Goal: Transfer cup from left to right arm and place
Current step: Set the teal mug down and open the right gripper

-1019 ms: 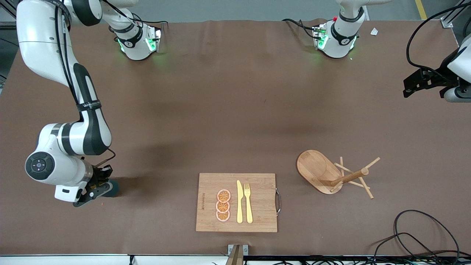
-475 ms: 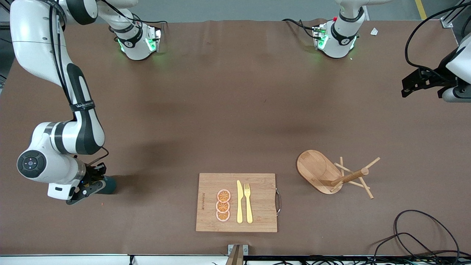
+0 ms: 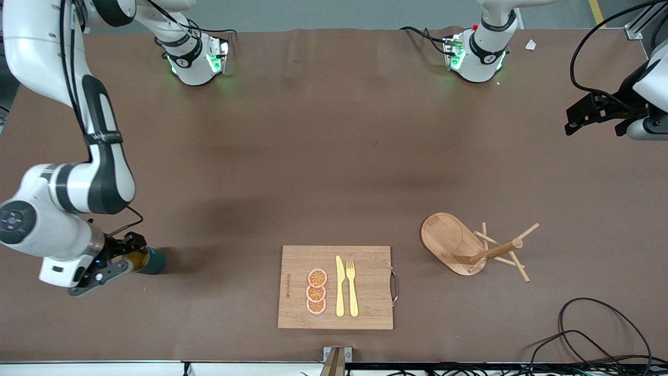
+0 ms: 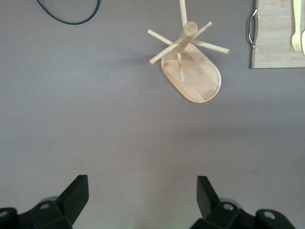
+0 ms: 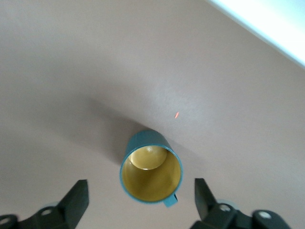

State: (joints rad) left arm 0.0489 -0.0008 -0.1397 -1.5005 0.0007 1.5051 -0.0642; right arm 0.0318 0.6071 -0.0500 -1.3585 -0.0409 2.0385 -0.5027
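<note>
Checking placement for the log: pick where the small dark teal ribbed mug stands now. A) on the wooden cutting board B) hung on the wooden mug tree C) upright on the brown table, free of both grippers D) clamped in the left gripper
C: the small dark teal ribbed mug stands upright on the brown table, the open right gripper above it, not touching.

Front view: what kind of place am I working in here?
Likely a robot lab bench dressed as a kitchen: brown mat-covered table, loose cables, and props such as the cutting board and mug tree.
</note>
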